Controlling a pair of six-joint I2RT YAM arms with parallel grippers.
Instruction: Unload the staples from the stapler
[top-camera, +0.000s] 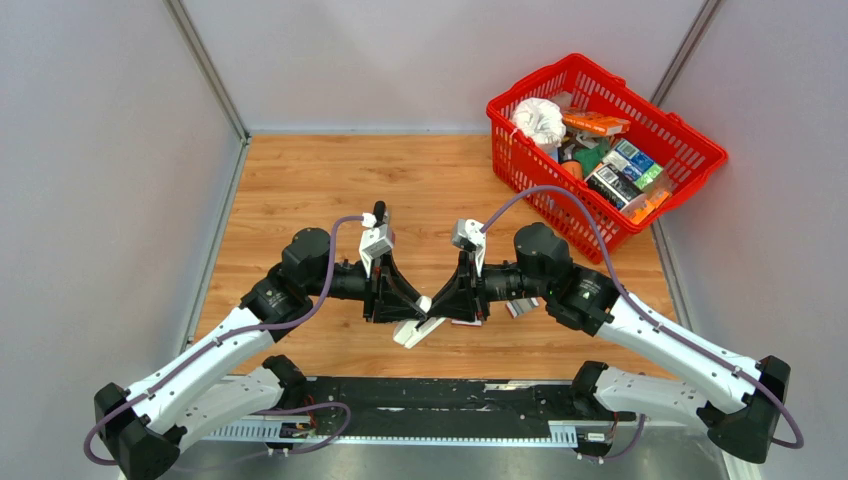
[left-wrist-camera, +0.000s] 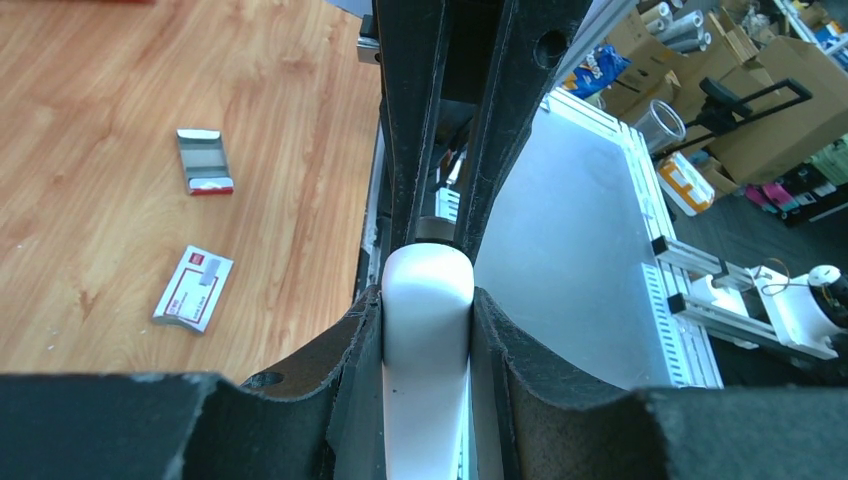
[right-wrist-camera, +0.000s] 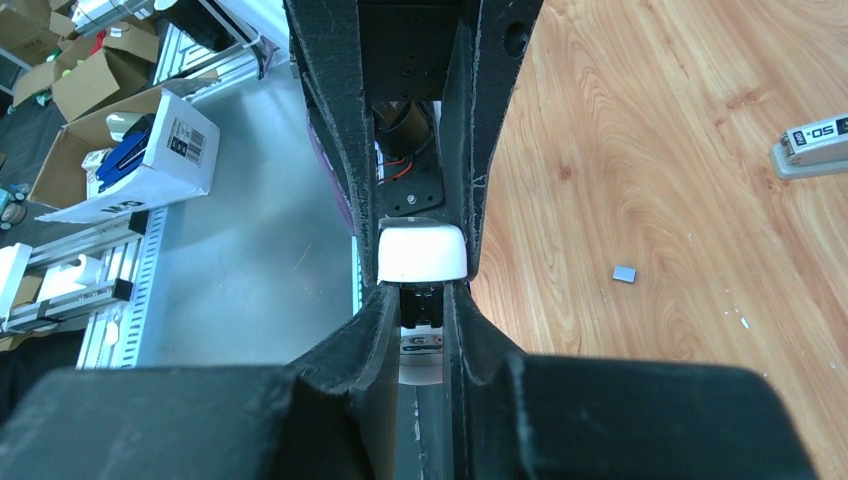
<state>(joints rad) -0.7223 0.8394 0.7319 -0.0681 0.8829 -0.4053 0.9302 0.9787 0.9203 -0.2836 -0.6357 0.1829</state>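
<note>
Setting: robotics lab test cell. My wooden tabletop (top-camera: 300, 190) is boxed in by grey panels (top-camera: 100, 150); beyond it are aluminium rails (left-wrist-camera: 700, 310) and stacked cardboard boxes (left-wrist-camera: 780, 110).

Most of the white stapler (top-camera: 411, 334) is hidden from view.

wood-grain table (top-camera: 320, 190) carrying a red basket (top-camera: 545, 190), a red-and-white flat box (left-wrist-camera: 193, 288), an open silver tray (left-wrist-camera: 205, 160), and a short strip of staples (right-wrist-camera: 624, 273).
</note>
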